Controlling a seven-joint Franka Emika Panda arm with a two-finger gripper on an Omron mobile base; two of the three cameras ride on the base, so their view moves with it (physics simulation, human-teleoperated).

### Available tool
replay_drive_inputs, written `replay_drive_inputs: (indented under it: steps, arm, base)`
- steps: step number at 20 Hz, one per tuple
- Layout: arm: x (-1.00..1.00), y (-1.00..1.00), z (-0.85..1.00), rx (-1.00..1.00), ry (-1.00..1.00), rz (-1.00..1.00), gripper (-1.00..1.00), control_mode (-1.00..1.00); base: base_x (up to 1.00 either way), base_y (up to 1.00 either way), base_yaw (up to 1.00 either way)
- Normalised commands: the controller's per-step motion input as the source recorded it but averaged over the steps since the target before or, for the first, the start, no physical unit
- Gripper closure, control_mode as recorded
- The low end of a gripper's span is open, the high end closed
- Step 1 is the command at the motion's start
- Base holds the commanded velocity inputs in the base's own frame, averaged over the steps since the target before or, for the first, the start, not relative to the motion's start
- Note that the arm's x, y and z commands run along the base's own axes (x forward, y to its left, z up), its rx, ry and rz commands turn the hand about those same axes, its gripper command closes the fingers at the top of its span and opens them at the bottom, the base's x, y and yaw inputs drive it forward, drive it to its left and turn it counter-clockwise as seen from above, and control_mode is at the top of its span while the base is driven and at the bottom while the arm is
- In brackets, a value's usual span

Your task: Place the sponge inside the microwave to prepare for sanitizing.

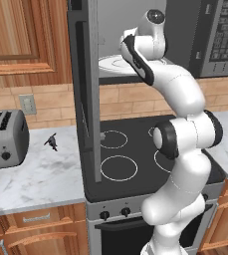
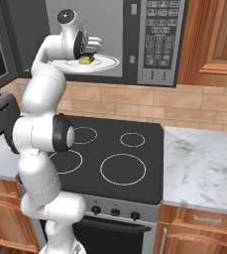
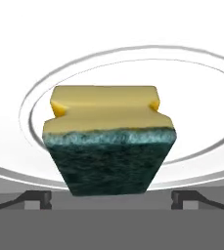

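Up inside the microwave [image 2: 135, 44], the sponge [image 3: 108, 139] sits on the glass plate [image 2: 107, 63] below the tool's [image 3: 111, 199] spread fingertips, long side lying crosswise.

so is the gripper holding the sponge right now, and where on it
Nothing is held. The gripper stands open, its fingertips clear of the sponge, which sits on the microwave's glass plate.
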Motion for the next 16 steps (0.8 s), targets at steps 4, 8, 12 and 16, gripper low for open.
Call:
replay_drive_inputs:
  steps: [4,8,12,16]
  arm:
    - [0.00,0.00,0.00,0.00,-0.01,0.00,-1.00,-1.00]
    - [-0.59,0.00,0.16,0.00,-0.07,0.00,-1.00,-1.00]
    - [-0.98,-0.05,0.10,0.00,-0.30,0.00,-1.00,-1.00]
    - [-1.00,-0.10,0.04,0.00,-0.33,0.00,-1.00,-1.00]
  base:
    - [0.00,0.00,0.00]
    - [0.00,0.00,0.00]
    - [0.00,0.00,0.00]
    - [0.00,0.00,0.00]
